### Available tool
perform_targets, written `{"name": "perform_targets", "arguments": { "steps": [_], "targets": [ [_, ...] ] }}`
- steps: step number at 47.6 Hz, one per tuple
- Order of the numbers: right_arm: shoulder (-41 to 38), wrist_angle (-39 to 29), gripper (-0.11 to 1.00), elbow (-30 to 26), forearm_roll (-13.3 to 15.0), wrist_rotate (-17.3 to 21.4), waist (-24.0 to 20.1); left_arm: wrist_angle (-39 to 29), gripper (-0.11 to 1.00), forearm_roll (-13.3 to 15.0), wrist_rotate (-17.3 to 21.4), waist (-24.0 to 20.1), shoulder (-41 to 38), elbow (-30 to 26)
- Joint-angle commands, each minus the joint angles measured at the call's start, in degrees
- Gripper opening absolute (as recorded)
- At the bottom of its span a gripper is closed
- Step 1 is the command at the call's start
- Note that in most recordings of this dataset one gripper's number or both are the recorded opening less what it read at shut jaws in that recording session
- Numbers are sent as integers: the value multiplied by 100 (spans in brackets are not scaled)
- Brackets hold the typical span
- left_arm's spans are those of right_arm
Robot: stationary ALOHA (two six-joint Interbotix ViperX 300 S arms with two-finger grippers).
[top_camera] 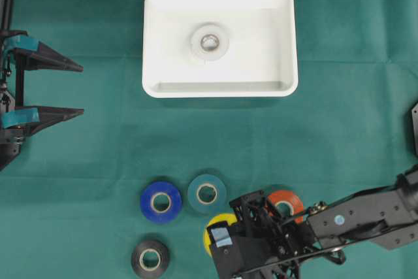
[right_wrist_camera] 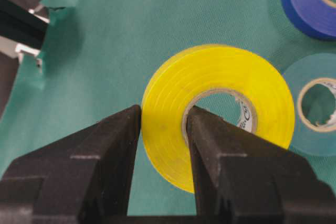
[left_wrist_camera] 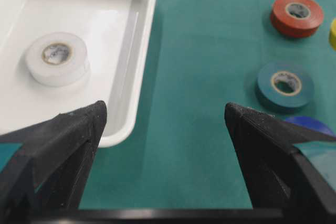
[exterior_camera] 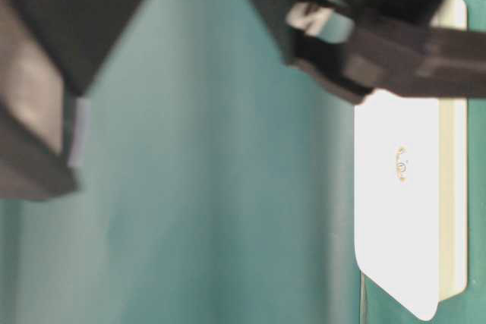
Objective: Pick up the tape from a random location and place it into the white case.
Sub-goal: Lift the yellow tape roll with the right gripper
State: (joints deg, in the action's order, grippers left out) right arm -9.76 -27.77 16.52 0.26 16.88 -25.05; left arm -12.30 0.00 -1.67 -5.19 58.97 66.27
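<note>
The right gripper (right_wrist_camera: 163, 129) pinches the yellow tape's (right_wrist_camera: 220, 114) wall at its 7 o'clock edge, the left gripper (left_wrist_camera: 165, 116) gapes idle; that narrow bite could slip during lifting.

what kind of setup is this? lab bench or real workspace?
Likely a lab tabletop rig: a green cloth covers the table, a white case and colour-sorted tape rolls are laid out, and two robot arms flank them. The right gripper pinches the yellow tape.

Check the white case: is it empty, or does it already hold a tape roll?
Not empty. One white tape roll lies flat inside the white case, near its middle; the left wrist view shows it there too.
</note>
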Motion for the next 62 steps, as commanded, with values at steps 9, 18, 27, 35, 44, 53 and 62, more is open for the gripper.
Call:
{"name": "perform_targets", "arguments": {
  "steps": [9, 18, 27, 35, 44, 53, 62],
  "targets": [
    [466, -598, 31, -413, 18, 9, 9, 26, 96, 9, 9, -9, -53, -62],
    [659, -1002, 31, -598, 44, 9, 9, 26, 96, 9, 9, -9, -53, -62],
    [853, -1345, 31, -765, 123, 9, 9, 26, 96, 9, 9, -18, -44, -62],
    [1063, -1670, 31, -914, 246, 9, 9, 26, 96, 0, 9, -9, -53, -62],
    [1292, -2039, 31, -1099, 360, 9, 18, 26, 96, 9, 9, -9, -44, -62],
    [1406, -2312, 31, -1187, 554, 114, 26, 26, 96, 9, 9, -9, -44, -62],
    [1406, -2338, 31, -1178, 703, 272, 26, 26, 96, 9, 9, -9, -44, -53]
  ]
}}
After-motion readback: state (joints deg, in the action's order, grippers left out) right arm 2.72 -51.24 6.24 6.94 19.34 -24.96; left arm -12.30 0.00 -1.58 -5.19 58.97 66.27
